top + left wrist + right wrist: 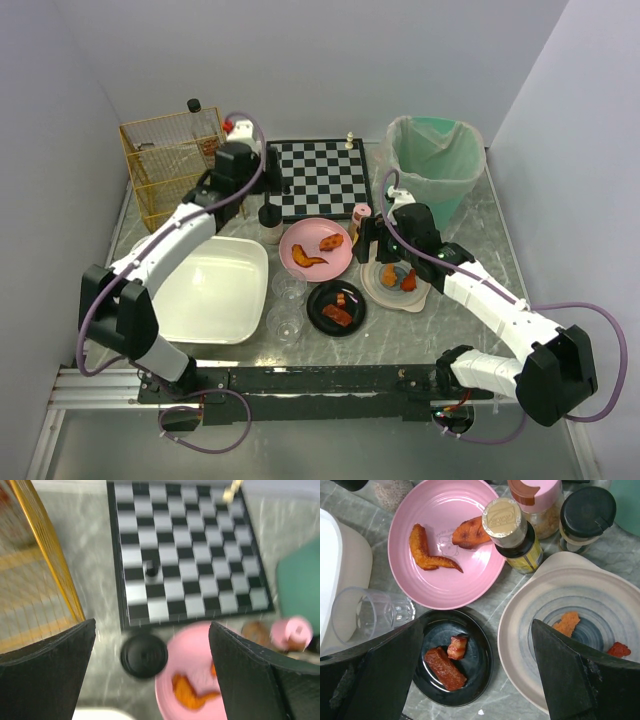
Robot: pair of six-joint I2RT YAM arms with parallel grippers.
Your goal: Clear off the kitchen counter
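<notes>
My left pincer and right pincer both gape wide, holding nothing. The counter lies under me, loaded with a pink plate, black plate, pale plate, glasses and jars, so I judge the clearing barely begun.

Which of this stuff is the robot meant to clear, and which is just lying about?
Likely the job: pink plate, black plate, grey plate, clear glass, gold-capped bottle, pink-lidded jar, black-lidded jar, on the kitchen counter.
Just lying about: chessboard, dark chess piece.
</notes>
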